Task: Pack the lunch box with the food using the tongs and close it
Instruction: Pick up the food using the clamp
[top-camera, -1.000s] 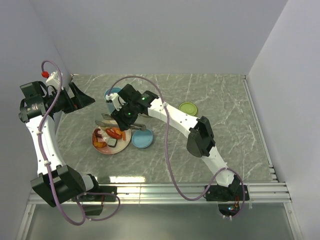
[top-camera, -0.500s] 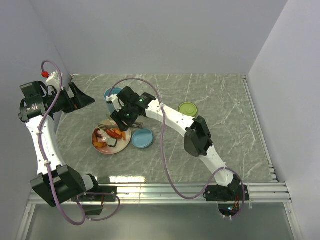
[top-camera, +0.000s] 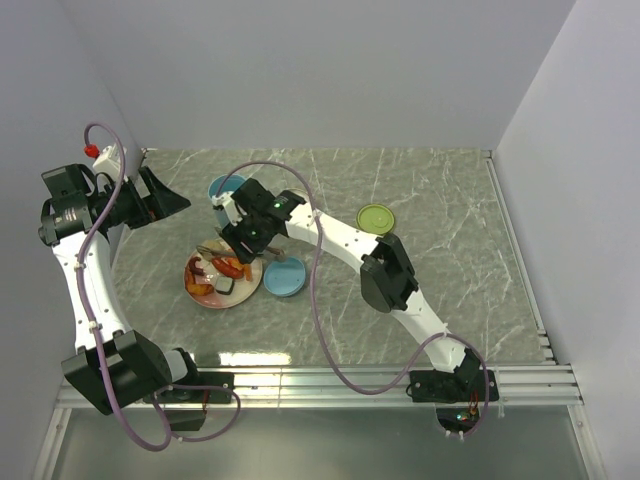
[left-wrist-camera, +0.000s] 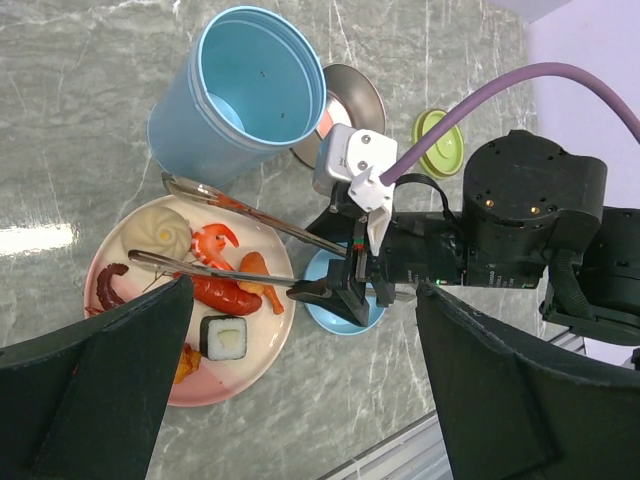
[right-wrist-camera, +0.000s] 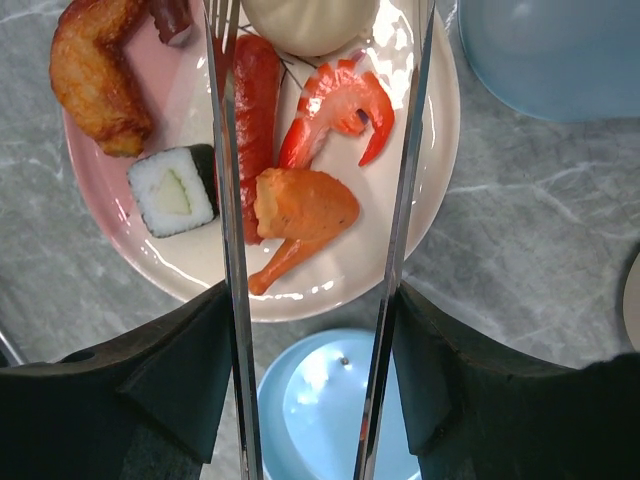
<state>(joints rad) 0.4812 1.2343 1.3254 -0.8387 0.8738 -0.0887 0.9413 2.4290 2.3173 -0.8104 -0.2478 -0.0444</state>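
Slim metal tongs (right-wrist-camera: 234, 250) edged left over the glossy round plate (right-wrist-camera: 437, 110).

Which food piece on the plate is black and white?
The sushi roll: black wrap, white filling, green centre, lying right beside the red sausage. The other pieces are red, orange, brown or pale beige.

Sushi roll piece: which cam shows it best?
Right wrist: the sushi roll is close and sharp on the plate beside the sausage, rice and green centre clear. Left wrist shows it smaller, near the plate's edge; top external shows just a dark-and-white speck.
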